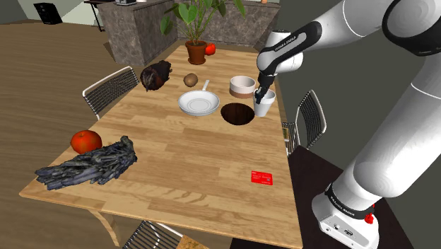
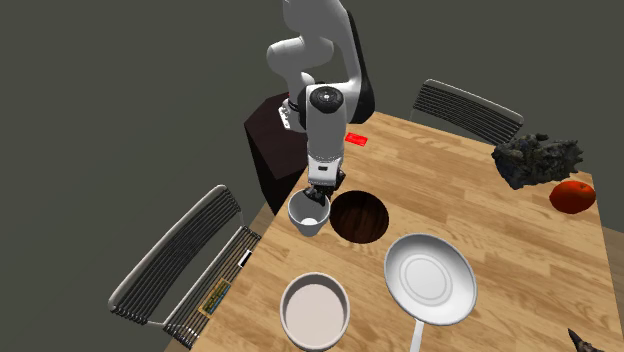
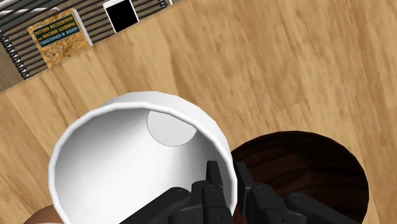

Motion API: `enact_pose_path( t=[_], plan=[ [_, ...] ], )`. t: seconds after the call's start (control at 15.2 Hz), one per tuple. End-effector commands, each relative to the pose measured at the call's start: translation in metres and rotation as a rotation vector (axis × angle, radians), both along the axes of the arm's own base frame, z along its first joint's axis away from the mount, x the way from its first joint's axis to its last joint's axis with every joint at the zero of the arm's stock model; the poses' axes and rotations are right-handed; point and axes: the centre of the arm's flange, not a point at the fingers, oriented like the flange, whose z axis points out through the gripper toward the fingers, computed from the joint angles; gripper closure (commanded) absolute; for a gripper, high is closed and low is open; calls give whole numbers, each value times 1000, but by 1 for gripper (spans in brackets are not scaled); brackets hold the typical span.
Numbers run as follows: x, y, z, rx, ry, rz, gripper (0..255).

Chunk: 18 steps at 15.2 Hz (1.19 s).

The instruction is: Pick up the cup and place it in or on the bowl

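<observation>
**Cup (image 1: 263, 107) pinched at the rim, bowl close alongside**

White, upright, near the table (image 1: 177, 163) edge on the stand's side. Gripper (image 1: 262, 94) hangs over it, pointing down, clenched on the cup's wall. The wrist view has one finger (image 3: 214, 178) inside the rim and the other outside, with the wall between them. Cannot tell whether the base is clear of the wood.

Dark brown bowl (image 1: 237, 113) lies just beside the cup, at its nine o'clock in the shoulder view and three o'clock in the second exterior view. Pale bowl (image 1: 242, 85) sits at the cup's eleven o'clock in the shoulder view, a little further off. Shallow white dish (image 1: 198, 104) with a handle lies past the dark bowl, also toward nine o'clock.

Judgement: the step in hand is the lift and carry, and the dark bowl is the likeliest target because it is nearest.
- Raise straight up until the base tops the bowl's rim, and only then travel sideways.
- A one-sided rim pinch lets the cup tilt, so go slowly and keep the wrist vertical.
- Centre over the hollow, lower until the base seats, then release.
- Main risk: clipping the rim and dragging the bowl.
</observation>
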Motion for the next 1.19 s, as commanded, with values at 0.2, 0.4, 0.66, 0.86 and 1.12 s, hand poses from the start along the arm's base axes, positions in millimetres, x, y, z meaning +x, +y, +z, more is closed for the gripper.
enact_pose_path(
  t=[0.2, 0.4, 0.66, 0.86, 1.12],
  plan=[
    [0, 0, -1, 0, 2, -1, 255],
    [0, 0, 15, 0, 2, -1, 255],
    [0, 0, 36, 0, 2, -1, 255],
    [0, 0, 52, 0, 2, -1, 255],
    [0, 0, 73, 0, 2, -1, 255]
  ],
)
